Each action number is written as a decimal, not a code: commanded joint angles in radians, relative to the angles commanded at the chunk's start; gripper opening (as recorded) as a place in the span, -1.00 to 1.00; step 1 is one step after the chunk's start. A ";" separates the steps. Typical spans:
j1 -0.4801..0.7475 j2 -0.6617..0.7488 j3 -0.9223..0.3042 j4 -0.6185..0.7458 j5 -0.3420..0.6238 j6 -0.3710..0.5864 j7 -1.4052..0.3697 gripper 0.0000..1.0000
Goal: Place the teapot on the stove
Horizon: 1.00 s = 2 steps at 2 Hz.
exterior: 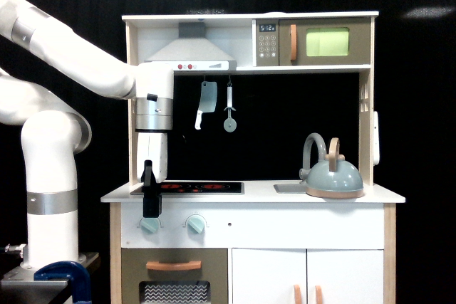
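Note:
The grey-blue teapot [333, 178] with its tan arched handle stands upright on the white counter's right part, over the sink's right end. The black stove [196, 187] with red burner rings lies flat on the left part of the counter. My gripper [151, 211] hangs straight down at the stove's left end, in front of the counter's front edge, far to the left of the teapot. Its black fingers are seen edge-on, so their gap does not show. Nothing is visibly held.
A grey faucet [311, 151] curves up behind the teapot by the sink [288, 189]. A toy cleaver [206, 101] and a round utensil [229, 115] hang over the stove under the hood [191, 51]. Two knobs [194, 224] sit below. The side post [366, 126] rises at the right.

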 joint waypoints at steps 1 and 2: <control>-0.032 0.113 -0.097 0.102 -0.084 -0.065 -0.185 1.00; 0.053 0.269 -0.173 0.308 0.002 -0.132 -0.331 1.00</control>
